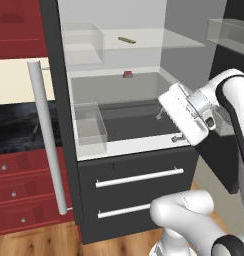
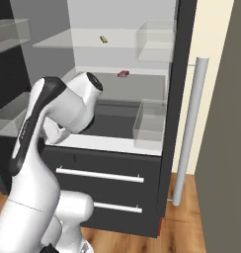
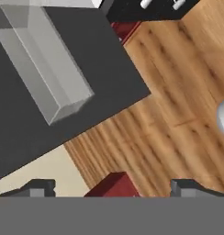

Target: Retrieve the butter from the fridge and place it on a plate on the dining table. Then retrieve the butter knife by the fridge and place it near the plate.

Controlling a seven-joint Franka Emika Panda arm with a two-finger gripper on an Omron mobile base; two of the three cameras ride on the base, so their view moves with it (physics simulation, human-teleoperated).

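pincer (image 3: 113, 186) stands wide and empty, at the open fridge (image 1: 136, 172) front. butter (image 1: 126, 39) lies on the top glass shelf (image 1: 159, 40), well above. step in hand: reaching for it. next: raise and aim inward.

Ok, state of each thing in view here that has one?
fridge: upper doors open, interior showing
drawers: both shut
butter: lying on the top glass shelf, untouched
red item: sitting on the middle shelf
gripper: open, holding nothing
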